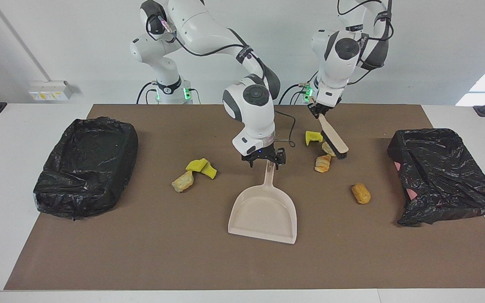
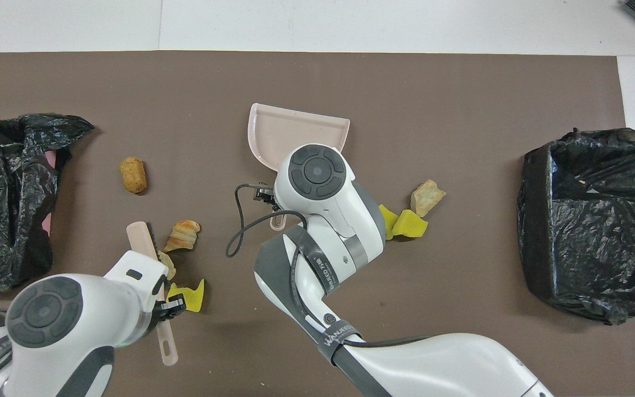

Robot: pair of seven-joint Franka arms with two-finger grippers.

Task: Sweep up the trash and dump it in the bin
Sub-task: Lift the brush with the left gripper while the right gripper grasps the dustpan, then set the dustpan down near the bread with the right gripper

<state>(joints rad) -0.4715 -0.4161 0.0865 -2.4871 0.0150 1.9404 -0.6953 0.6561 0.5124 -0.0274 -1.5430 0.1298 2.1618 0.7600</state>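
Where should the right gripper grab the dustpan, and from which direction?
By the handle, from above. The dustpan lies flat on the mat, its thin straight handle pointing toward the robots and the wide scoop away from them. The open right gripper is over the handle's end. The scoop looks too broad for the jaws; the narrow handle should fit between them.

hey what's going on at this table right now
Two robot arms are sweeping up scattered trash. The left gripper is shut on a hand brush, its bristles against a tan lump beside a bread-like piece. The right gripper, open, is over the dustpan handle and hasn't gripped it. Other pieces lie loose on the brown mat, with a black-bagged bin at each end.
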